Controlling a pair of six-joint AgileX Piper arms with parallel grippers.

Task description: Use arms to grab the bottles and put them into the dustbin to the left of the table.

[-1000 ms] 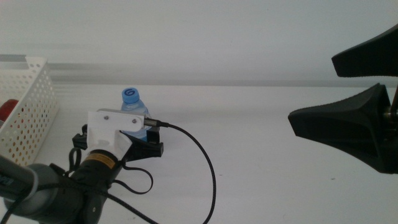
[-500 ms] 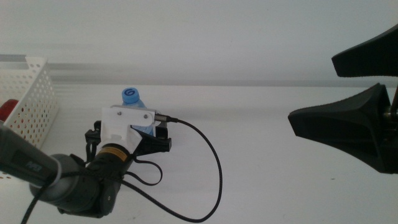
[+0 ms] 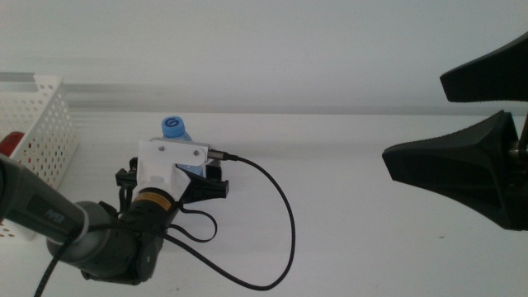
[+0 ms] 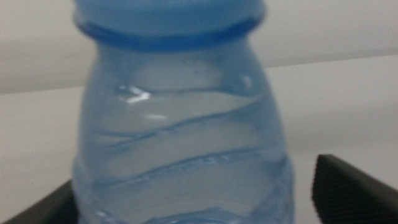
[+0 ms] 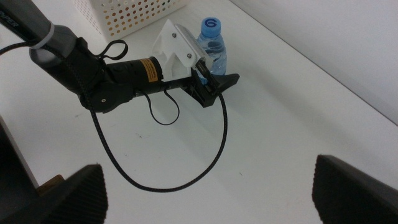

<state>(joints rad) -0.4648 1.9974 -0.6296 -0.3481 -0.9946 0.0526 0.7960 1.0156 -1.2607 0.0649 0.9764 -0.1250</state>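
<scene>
A small clear water bottle (image 3: pixel 173 129) with a blue cap stands upright on the white table. My left gripper (image 3: pixel 186 173) is open around its lower body, one jaw on each side. In the left wrist view the bottle (image 4: pixel 180 143) fills the picture between the jaws, with a small gap at one jaw. The right wrist view shows the bottle (image 5: pixel 213 43) and the left gripper (image 5: pixel 214 78) from above. My right gripper (image 3: pixel 417 120) is open and empty, high at the right. The white perforated dustbin (image 3: pixel 41 140) stands at the left, with something red (image 3: pixel 8 145) inside. The tall yellow bottle is out of view.
The left arm's black cable (image 3: pixel 285 223) loops over the table in front of the bottle. The dustbin (image 5: pixel 134 12) stands just beyond the left arm in the right wrist view. A pale wall runs behind the table.
The left gripper has moved forward and a little to the right, so its jaws reach further around the bottle. The bottle and the right arm have not moved.
</scene>
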